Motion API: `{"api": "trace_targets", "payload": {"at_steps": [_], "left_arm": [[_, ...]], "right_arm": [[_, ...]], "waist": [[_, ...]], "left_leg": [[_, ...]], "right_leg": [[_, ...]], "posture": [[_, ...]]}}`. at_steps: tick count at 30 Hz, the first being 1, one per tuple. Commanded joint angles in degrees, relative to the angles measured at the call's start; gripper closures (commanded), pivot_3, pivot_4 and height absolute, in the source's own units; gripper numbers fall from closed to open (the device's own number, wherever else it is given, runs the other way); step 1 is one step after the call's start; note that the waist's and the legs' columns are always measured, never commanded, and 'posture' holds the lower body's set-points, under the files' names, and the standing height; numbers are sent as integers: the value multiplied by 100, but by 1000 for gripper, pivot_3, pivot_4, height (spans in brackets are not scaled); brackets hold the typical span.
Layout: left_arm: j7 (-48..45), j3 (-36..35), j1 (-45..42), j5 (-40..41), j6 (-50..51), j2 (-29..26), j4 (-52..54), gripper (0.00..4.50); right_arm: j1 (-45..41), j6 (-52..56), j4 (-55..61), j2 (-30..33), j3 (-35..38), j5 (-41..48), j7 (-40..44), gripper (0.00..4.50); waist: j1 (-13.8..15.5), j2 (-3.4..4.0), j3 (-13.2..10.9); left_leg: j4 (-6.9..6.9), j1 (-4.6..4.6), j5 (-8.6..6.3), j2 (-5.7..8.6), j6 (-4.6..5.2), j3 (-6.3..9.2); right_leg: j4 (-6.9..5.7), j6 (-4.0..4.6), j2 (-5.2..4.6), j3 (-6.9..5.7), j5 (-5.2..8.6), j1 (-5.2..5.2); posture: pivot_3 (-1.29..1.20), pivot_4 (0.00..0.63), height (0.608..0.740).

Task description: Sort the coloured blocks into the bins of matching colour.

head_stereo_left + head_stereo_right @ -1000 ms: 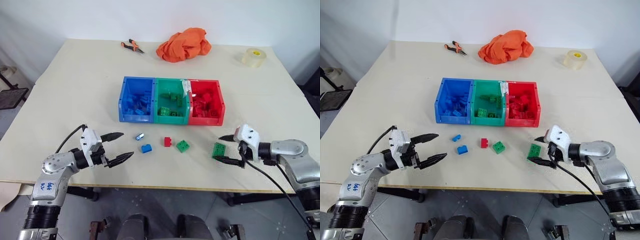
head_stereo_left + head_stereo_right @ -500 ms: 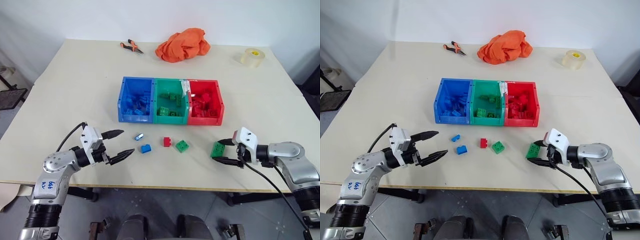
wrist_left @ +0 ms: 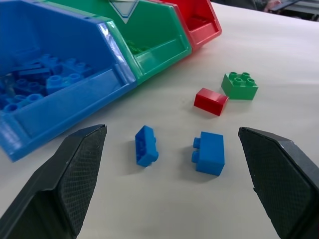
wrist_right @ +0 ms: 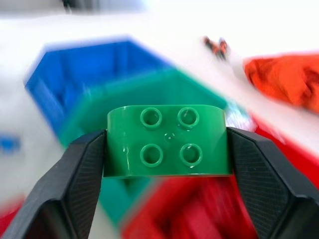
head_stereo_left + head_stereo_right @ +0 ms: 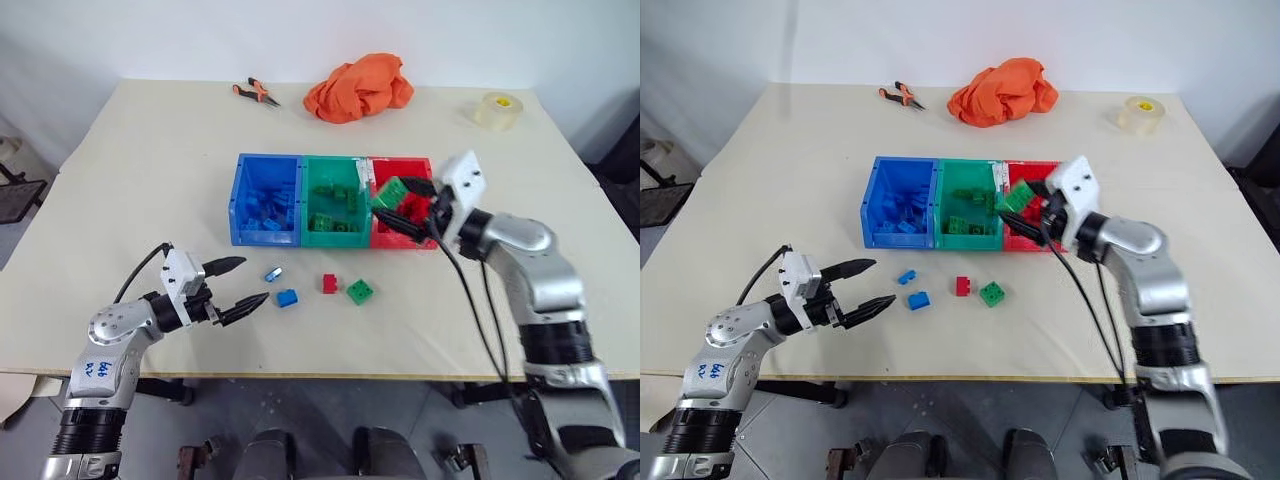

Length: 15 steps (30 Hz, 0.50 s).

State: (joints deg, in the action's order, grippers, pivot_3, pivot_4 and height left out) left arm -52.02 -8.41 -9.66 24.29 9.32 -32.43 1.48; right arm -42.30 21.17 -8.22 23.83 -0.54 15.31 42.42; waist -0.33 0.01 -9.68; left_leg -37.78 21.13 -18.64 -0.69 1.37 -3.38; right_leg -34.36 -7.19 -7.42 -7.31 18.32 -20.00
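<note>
Flat green square block [image 4: 167, 142] clamped between right gripper [image 5: 403, 207] fingers, mid-frame over red bin [image 5: 389, 233] beside green bin [image 5: 335, 203]. Blue bin [image 5: 266, 199] left. Lower left, left gripper [image 5: 241, 283] spread wide, empty, near loose blue blocks [image 3: 208, 154].

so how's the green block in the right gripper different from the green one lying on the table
The flat green square block is clamped in the right gripper, up in the air above the bins; the small green studded block rests on the table, ungripped, beside a red block. The held one looks larger. Both are green studded plastic.
</note>
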Motion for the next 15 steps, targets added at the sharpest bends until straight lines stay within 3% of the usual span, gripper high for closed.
{"api": "trace_targets", "payload": {"at_steps": [1, 3, 5, 7, 11, 15], "left_arm": [[98, -69, 7, 65, -1, 39, 206, 0], [150, -70, 44, 65, 7, 58, 274, 0], [194, -68, 62, 62, 13, 72, 308, 0], [221, -71, 71, 59, 11, 81, 337, 0], [258, -95, 65, 85, 15, 91, 367, 0], [178, -91, 76, 142, 23, 80, 361, 0]], "right_arm": [[-531, -362, -791, -395, -172, -277, -305, 1157], [-958, -828, -1631, -730, -308, -536, -501, 1157], [-1198, -1298, -2192, -879, -358, -721, -603, 433], [-1314, -1640, -2512, -909, -378, -834, -572, 40], [-1279, -1769, -2385, -850, -312, -759, -359, 40], [-800, -1445, -1437, -530, -231, -468, 146, 40]], "waist": [[13, -1, 0], [9, -3, 1], [-9, -2, 1], [-8, -2, 1], [-29, -2, 1], [-52, -2, 1]], "left_leg": [[0, 3, 0, 3, 0, 0], [-2, 6, 0, 8, 1, 13], [-3, 8, 0, 12, 1, 7], [-2, 9, 0, 10, 1, 10], [-2, 9, 0, 10, 1, 10], [0, 8, 0, 6, 1, 12]], "right_leg": [[-17, 0, -2, 1, 0, -12], [-53, 0, -6, 1, 0, -25], [-67, 0, -8, 5, 0, -36], [-68, 0, -6, 3, 0, -37], [-68, 0, -6, 5, 0, -37], [-70, 0, -4, 4, 0, -37]], "posture": [[0, 150, 740], [0, 150, 740], [0, 150, 740], [0, 150, 740], [0, 150, 740], [0, 150, 740]]}}
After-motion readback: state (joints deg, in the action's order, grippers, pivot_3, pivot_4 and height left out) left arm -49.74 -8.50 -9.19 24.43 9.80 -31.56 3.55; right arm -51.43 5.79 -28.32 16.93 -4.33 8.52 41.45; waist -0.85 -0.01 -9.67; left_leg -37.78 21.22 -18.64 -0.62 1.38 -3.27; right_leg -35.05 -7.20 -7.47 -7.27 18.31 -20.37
